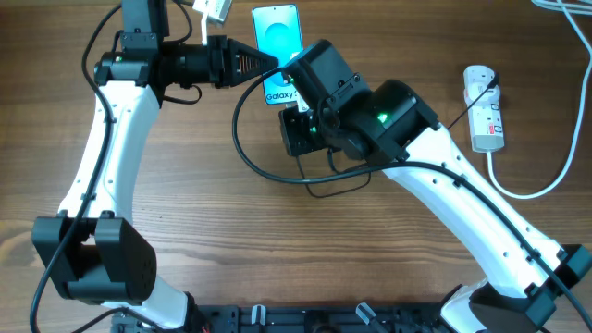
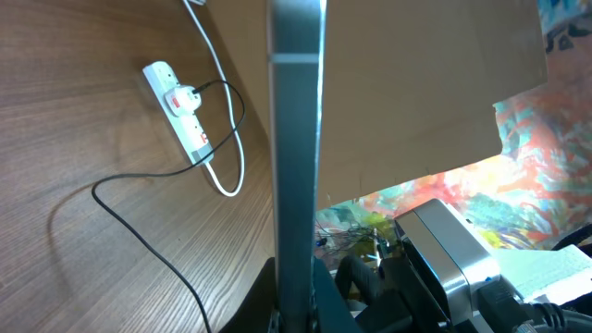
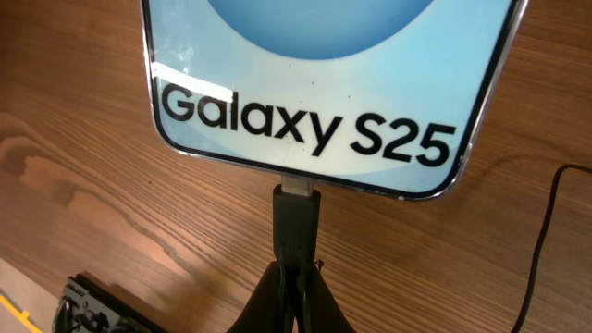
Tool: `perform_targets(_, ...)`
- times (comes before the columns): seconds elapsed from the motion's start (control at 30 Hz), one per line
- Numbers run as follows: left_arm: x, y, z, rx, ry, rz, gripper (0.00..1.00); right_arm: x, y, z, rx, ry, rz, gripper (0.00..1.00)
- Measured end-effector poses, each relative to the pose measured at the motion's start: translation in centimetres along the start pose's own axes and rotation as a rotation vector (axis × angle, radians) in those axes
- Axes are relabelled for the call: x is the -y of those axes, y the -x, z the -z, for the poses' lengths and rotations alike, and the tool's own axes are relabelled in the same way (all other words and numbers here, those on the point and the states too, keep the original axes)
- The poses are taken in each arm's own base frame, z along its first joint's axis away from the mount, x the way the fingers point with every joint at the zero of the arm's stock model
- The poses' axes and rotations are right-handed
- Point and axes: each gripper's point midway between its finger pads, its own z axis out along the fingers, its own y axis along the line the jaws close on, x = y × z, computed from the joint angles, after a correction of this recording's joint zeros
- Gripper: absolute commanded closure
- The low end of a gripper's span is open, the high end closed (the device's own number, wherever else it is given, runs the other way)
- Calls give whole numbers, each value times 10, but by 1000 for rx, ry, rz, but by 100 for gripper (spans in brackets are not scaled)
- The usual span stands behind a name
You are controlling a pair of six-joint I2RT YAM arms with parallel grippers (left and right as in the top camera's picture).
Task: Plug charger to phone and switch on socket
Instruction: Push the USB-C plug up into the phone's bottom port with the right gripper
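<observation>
The phone [image 1: 277,32] has a cyan screen and "Galaxy S25" text at its near end [image 3: 324,55]. My left gripper [image 1: 271,63] is shut on the phone's left side, and the phone shows edge-on between its jaws in the left wrist view [image 2: 296,139]. My right gripper [image 3: 296,280] is shut on the charger's black connector [image 3: 296,222], whose tip meets the port in the phone's bottom edge. The thin black cable [image 1: 242,148] loops across the table to a plug in the white socket [image 1: 486,116], which also shows in the left wrist view [image 2: 180,111].
The socket's thick white cord [image 1: 555,176] curves along the right side of the table. A white mount at the far edge is part of the left arm. Beyond the table edge in the left wrist view is colourful clutter [image 2: 435,213].
</observation>
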Motion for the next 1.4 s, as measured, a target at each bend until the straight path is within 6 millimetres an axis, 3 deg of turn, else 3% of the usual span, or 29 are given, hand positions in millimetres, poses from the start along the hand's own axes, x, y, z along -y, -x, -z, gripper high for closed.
perform_targets(1.4, -2, 2, 5, 12, 11, 1, 96, -5, 13, 0, 58, 7, 30, 96)
